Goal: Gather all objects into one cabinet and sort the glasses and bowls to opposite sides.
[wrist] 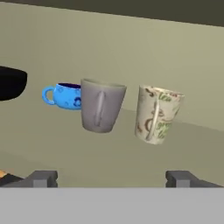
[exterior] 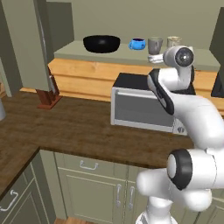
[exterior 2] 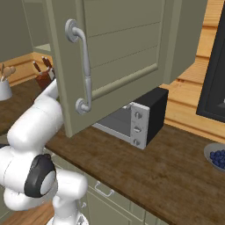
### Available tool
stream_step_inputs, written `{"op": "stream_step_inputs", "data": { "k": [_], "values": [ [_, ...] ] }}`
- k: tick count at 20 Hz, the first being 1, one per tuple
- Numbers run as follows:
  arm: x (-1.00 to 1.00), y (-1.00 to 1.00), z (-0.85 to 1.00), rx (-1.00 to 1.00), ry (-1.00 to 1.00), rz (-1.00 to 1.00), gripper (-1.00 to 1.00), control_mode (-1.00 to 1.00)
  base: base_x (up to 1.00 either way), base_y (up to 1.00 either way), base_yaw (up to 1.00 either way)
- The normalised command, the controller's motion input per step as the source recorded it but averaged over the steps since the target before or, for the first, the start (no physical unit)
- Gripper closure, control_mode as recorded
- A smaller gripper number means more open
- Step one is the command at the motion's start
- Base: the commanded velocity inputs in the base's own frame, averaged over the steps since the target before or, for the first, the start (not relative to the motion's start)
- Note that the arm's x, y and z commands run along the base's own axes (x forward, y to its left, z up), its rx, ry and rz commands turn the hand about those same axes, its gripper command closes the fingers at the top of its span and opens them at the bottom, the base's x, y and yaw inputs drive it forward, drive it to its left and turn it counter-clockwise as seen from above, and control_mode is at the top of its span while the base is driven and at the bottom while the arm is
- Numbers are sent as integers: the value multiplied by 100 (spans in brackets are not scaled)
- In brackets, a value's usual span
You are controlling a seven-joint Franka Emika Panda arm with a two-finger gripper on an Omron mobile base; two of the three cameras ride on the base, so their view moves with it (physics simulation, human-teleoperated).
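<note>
on the cabinet point(exterior: 131, 56) shelf floor, going left to right in the left base view: the big black bowl point(exterior: 101, 43) sits at the left, then, apart from it, the small blue cup point(exterior: 137, 43), the grey tumbler point(exterior: 155, 45) just beside it, and the cream patterned cup point(exterior: 173, 41) at the right, partly behind the arm. the hand view shows the same row, with the tumbler overlapping the blue cup's edge. the gripper point(wrist: 113, 178) hovers in front of the shelf with its fingers spread wide and nothing between them. below the shelf stands a toaster oven point(exterior: 142, 105) on the wooden counter point(exterior: 65, 127).
</note>
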Motion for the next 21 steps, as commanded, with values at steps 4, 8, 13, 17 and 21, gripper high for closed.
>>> {"op": "stream_step_inputs", "data": {
  "k": [4, 8, 13, 17, 21],
  "values": [
    [-100, 49, -18, 5, 0, 11, -100, -100, 0, 0, 0],
    [-100, 81, -58, 1, 0, 24, -100, -100, 0, 0, 0],
    [-100, 89, -63, 0, 0, 24, -100, -100, 0, 0, 0],
    [-100, 96, -63, 0, 0, 21, -100, -100, 0, 0, 0],
    [-95, 95, -63, 0, 0, 9, -100, -100, 0, 0, 0]
  ]
}}
